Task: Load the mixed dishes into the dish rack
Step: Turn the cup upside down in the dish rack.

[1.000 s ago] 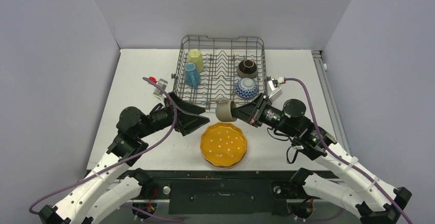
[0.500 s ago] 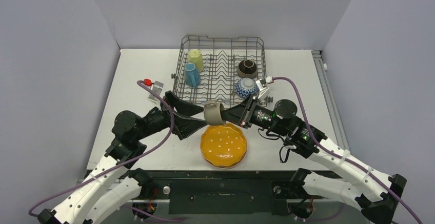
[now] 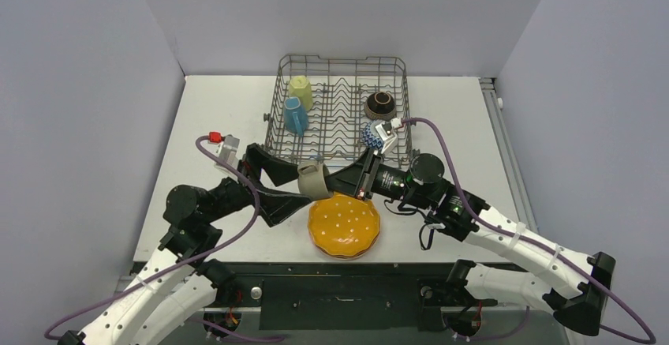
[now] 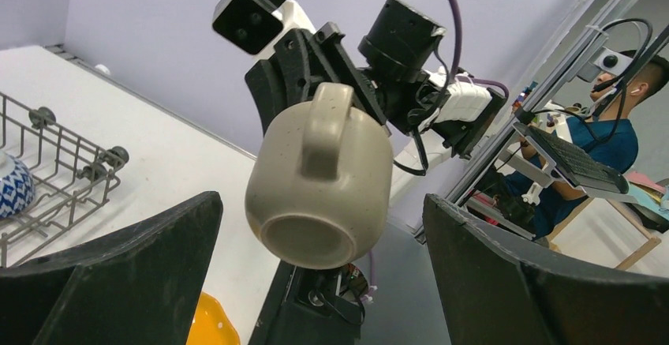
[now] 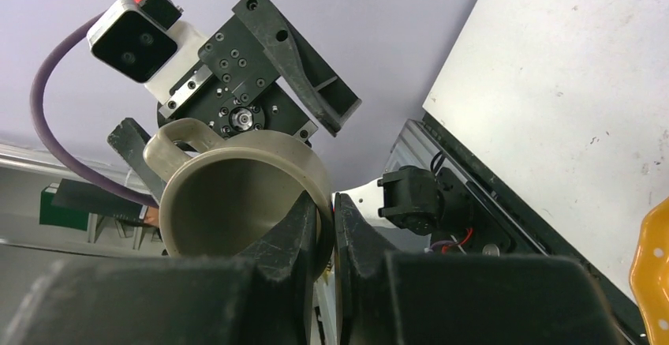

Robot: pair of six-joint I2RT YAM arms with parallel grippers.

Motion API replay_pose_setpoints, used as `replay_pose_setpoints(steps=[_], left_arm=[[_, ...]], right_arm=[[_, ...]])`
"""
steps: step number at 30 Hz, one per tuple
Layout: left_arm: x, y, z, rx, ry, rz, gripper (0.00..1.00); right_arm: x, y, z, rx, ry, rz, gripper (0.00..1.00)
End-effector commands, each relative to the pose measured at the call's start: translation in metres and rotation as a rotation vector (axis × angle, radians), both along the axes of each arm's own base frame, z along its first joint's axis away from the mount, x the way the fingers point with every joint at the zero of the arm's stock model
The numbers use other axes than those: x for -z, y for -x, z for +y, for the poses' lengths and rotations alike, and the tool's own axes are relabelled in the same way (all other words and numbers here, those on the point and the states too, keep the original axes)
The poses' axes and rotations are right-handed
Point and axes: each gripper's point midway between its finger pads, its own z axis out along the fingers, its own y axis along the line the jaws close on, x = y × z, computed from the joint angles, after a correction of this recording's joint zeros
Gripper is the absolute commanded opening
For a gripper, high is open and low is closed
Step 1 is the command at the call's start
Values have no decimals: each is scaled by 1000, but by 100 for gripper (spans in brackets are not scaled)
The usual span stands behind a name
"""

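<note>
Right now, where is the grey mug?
Top view: the grey mug hangs left of centre, pinched at its rim by the right gripper, inside the open left gripper, at the far-left edge of the orange plate, short of the dish rack.

Soft, even light from above fills the top view. The white bench is evenly bright and the shadows on it are faint. Both wrist views show the mug sharp and the room behind it softer. The black jaws nearest each lens are dark and soft-edged, with little detail.
</note>
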Motion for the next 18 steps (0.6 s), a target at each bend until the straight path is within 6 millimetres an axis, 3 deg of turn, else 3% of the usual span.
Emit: replay_pose_setpoints(steps=[1, 10, 18], left_arm=[[-25, 15, 7, 21, 69, -129, 96], [-32, 27, 9, 65, 106, -176, 100], [-31, 28, 8, 78, 109, -187, 93]], right_arm=[[-55, 7, 4, -31, -154, -76, 0], [-61, 12, 10, -60, -192, -69, 0], [-69, 18, 15, -84, -217, -65, 0]])
